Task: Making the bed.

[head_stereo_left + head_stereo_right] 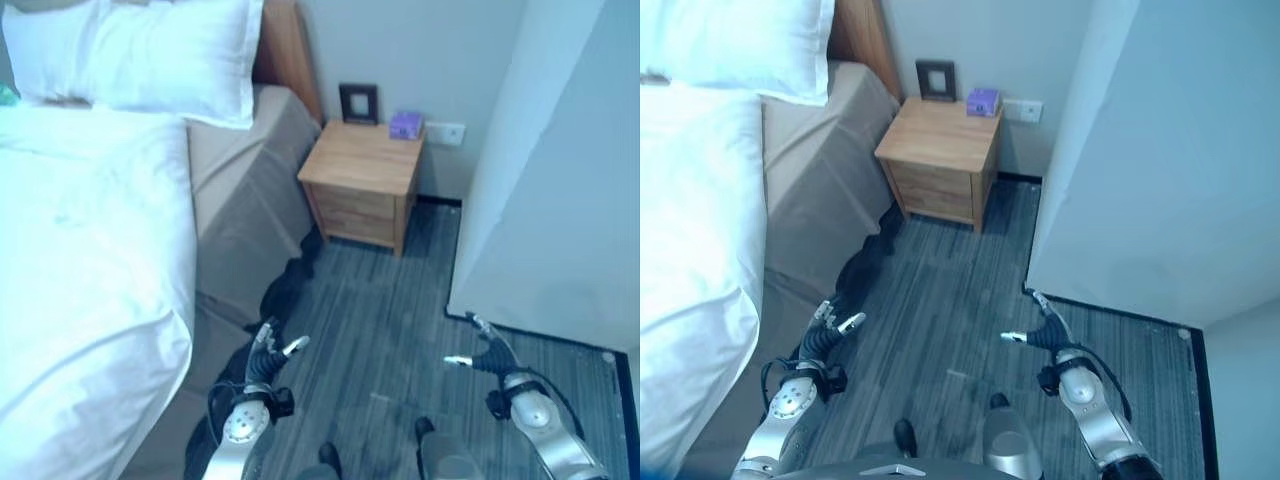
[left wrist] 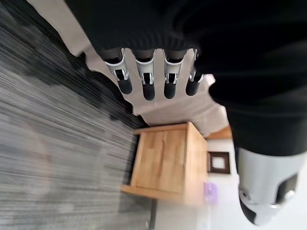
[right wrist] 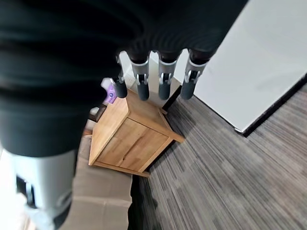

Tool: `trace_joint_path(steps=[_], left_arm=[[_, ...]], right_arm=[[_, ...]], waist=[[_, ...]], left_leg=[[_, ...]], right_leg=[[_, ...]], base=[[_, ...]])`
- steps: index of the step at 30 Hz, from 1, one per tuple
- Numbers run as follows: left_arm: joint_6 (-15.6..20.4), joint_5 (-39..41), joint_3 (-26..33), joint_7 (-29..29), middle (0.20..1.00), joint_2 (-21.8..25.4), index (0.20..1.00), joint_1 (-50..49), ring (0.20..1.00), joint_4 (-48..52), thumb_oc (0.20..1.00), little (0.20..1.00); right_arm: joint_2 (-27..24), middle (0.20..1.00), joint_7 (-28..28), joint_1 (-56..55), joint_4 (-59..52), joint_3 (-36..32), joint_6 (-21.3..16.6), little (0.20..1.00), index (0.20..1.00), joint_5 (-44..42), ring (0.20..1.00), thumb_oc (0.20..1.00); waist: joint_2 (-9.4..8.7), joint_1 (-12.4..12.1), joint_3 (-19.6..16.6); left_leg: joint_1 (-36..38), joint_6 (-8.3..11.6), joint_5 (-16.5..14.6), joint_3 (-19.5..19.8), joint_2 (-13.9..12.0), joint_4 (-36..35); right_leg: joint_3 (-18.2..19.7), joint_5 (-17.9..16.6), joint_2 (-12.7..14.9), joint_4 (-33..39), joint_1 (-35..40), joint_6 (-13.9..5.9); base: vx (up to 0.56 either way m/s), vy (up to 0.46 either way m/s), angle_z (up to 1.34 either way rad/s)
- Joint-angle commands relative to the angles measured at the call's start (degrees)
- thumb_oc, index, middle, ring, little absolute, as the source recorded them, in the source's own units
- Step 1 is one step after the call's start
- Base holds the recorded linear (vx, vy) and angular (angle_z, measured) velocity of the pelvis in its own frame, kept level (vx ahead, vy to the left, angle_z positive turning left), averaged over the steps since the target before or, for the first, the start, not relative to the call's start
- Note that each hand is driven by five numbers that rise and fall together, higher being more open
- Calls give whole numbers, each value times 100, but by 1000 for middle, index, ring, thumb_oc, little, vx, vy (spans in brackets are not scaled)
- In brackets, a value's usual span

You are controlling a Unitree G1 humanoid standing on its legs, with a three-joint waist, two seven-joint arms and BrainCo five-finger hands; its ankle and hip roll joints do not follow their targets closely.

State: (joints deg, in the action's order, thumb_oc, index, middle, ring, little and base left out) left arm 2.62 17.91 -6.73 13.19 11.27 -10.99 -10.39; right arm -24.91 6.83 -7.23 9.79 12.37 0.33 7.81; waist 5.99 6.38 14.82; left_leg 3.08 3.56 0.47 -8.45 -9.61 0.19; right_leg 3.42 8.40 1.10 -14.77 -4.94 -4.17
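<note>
I've got both hands, left [image 1: 265, 358] and right [image 1: 488, 355], released over the floor; next, reach the duvet [image 1: 90, 260] at the bed's edge.

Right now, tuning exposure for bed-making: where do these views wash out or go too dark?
Left eye view: the duvet and pillows glare white, few folds readable; the dark patch by the bed base could be shadow or cloth, cannot tell. Right wrist view: the nightstand is evenly lit, with shadow beneath it.

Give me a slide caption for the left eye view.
Both hands open over the floor beside the bed and nightstand.
</note>
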Motion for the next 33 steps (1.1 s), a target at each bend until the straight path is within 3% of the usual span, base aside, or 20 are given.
trace_joint_path(steps=[1, 2, 3, 4, 5, 6, 8, 13, 14, 18, 19, 20, 22, 24, 25, 27, 30, 31, 32, 33], left_arm=[[290, 389, 301, -2, 1000, 343, 1000, 275, 1000, 281, 1000, 1000], [243, 480, 350, -23, 1000, 306, 1000, 237, 1000, 265, 1000, 1000], [213, 531, 342, -79, 1000, 309, 1000, 221, 1000, 263, 1000, 1000], [193, 551, 329, -112, 1000, 323, 1000, 165, 1000, 274, 1000, 1000], [191, 557, 304, -130, 1000, 346, 1000, 115, 1000, 271, 1000, 1000], [159, 524, 323, -168, 1000, 357, 1000, -14, 1000, 273, 1000, 1000], [123, 437, 309, -183, 1000, 324, 1000, -77, 1000, 269, 1000, 1000], [84, 405, 385, -260, 1000, 325, 1000, -171, 1000, 429, 1000, 1000], [96, 398, 423, -252, 1000, 330, 1000, -206, 1000, 461, 1000, 1000], [130, 432, 451, -266, 1000, 289, 1000, -204, 1000, 507, 1000, 1000], [-339, -916, 182, -181, 1000, 991, 1000, -52, 1000, -712, 1000, 1000], [-426, -946, 225, -152, 1000, 965, 1000, -67, 1000, -794, 1000, 1000], [-348, -789, 135, -233, 1000, 762, 1000, -77, 1000, -876, 1000, 1000], [-333, -367, 173, -239, 1000, 649, 1000, -186, 1000, -835, 1000, 1000], [-300, -240, 178, -214, 1000, 686, 1000, -181, 1000, -711, 1000, 1000], [-262, -265, 136, -227, 1000, 789, 1000, -81, 1000, -611, 1000, 1000], [-193, -271, 64, -203, 1000, 907, 1000, 120, 1000, -426, 1000, 1000], [-159, -231, -13, -184, 1000, 910, 1000, 274, 1000, -315, 1000, 1000], [-109, -182, -48, -206, 1000, 916, 1000, 408, 1000, -159, 1000, 1000], [-110, -181, -49, -206, 1000, 914, 1000, 408, 1000, -158, 1000, 1000]], right_arm=[[-28, 1000, -121, 127, -418, 33, -321, 1000, 1000, -182, 1000, 1000], [-71, 1000, -140, 131, -363, 12, -310, 1000, 1000, -156, 1000, 1000], [-108, 1000, -133, 162, -372, -32, -246, 1000, 1000, -157, 1000, 1000], [-79, 1000, -173, 143, -435, -66, -183, 1000, 1000, -220, 1000, 1000], [-57, 1000, -188, 104, -448, -105, -158, 1000, 1000, -222, 1000, 1000], [-19, 1000, -238, 27, -501, -130, -151, 1000, 1000, -204, 1000, 1000], [62, 1000, -243, -37, -519, -57, -168, 1000, 1000, -180, 1000, 1000], [225, 1000, -311, -117, -493, -6, -164, 1000, 1000, -295, 1000, 1000], [214, 1000, -316, -68, -497, 48, -178, 1000, 1000, -294, 1000, 1000], [196, 1000, -330, 19, -511, 121, -208, 1000, 1000, -268, 1000, 1000], [1328, 1000, -34, -393, 1730, -406, 4, 1000, 1000, -2650, 1000, 1000], [1442, 1000, 46, -356, 1775, -361, -40, 1000, 1000, -2711, 1000, 1000], [1508, 1000, 88, -178, 1961, -197, -67, 1000, 1000, -2839, 1000, 1000], [1410, 1000, 133, -37, 1752, -181, -43, 1000, 1000, -2680, 1000, 1000], [1341, 1000, 164, 60, 1613, -164, -52, 1000, 1000, -2583, 1000, 1000], [1315, 1000, 131, 199, 1408, -123, -77, 1000, 1000, -2547, 1000, 1000], [1253, 1000, 155, 316, 1323, -113, -112, 1000, 1000, -2396, 1000, 1000], [1157, 1000, 207, 390, 1192, -106, -112, 1000, 1000, -2256, 1000, 1000], [1071, 1000, 251, 402, 1109, -143, -133, 1000, 1000, -2165, 1000, 1000], [1069, 1000, 251, 400, 1107, -144, -132, 1000, 1000, -2164, 1000, 1000]], waist=[[-507, 138, 82], [-535, 209, 90], [-572, 194, 108], [-577, 244, 74], [-524, 311, 4], [-430, 396, -93], [-350, 423, -197], [-364, 432, -266], [-370, 382, -251], [-422, 311, -266], [-1086, -166, 118], [-1114, -277, 66], [-1101, -263, -83], [-1047, -297, -154], [-1009, -286, -98], [-936, -209, -34], [-906, -97, -10], [-896, -5, 9], [-943, 112, -28], [-927, 122, -24]], left_leg=[[-57, 388, 469, -929, -19, 741], [-20, 394, 404, -1724, -269, 1096], [-110, 393, 259, -1899, -267, 1487], [-89, 397, 218, -2166, -269, 1423], [147, 428, 28, -2314, -198, 938], [484, 401, 179, -2405, -128, 280], [790, 409, 455, -2073, 22, -460], [898, 459, 419, -2079, -83, -519], [860, 423, 548, -2156, -144, -519], [949, 463, 401, -2076, -80, -519], [693, -58, -450, -929, 89, -460], [714, -58, -453, -979, 174, -424], [761, -48, -472, -1001, 304, -453], [842, -175, -509, -1068, 397, -516], [896, -238, -555, -1094, 433, -519], [940, -240, -639, -1143, 401, -519], [1015, -177, -732, -1147, 348, -519], [1080, -81, -759, -1069, 304, -519], [1135, 46, -756, -949, 281, -519], [1142, 53, -762, -938, 261, -519]], right_leg=[[122, -878, 981, 1977, 1087, -236], [-213, -830, 985, 1977, 1141, -142], [-345, -786, 922, 1973, 1192, -52], [-453, -789, 864, 1975, 1275, -44], [-577, -664, 835, 1975, 1367, -141], [-725, -628, 805, 1964, 1399, -205], [-1000, -656, 831, 1934, 1359, -254], [-1309, -604, 819, 1946, 1464, -290], [-1394, -692, 807, 1977, 1446, -271], [-1382, -640, 900, 1974, 1499, -344], [-744, -632, 294, -16, 351, -439], [-1131, -473, 436, 357, 576, -368], [-880, -560, 319, 947, 792, -379], [-954, -814, 400, 399, 573, -474], [-1007, -1181, 529, -261, 316, -613], [-1150, -1664, 778, -738, -83, -765], [-1322, -1740, 937, -607, -342, -809], [-1348, -1500, 846, -147, -497, -758], [-1220, -1368, 697, 818, -600, -651], [-1241, -1379, 681, 856, -567, -648]], base=[[-197, -320, 77], [-162, -321, 152], [-123, -268, 231], [2, -109, 208], [50, 25, 109], [83, 121, 38], [-31, 81, 52], [-19, -6, 62], [-81, 0, 12], [-19, 40, -2], [-47, 113, -3], [-111, 168, -3], [-46, 247, -7], [-89, 194, -29], [-94, 159, -21], [-5, 81, -5], [146, -25, 17], [380, -157, 41], [384, -158, 43], [355, -186, 56]])
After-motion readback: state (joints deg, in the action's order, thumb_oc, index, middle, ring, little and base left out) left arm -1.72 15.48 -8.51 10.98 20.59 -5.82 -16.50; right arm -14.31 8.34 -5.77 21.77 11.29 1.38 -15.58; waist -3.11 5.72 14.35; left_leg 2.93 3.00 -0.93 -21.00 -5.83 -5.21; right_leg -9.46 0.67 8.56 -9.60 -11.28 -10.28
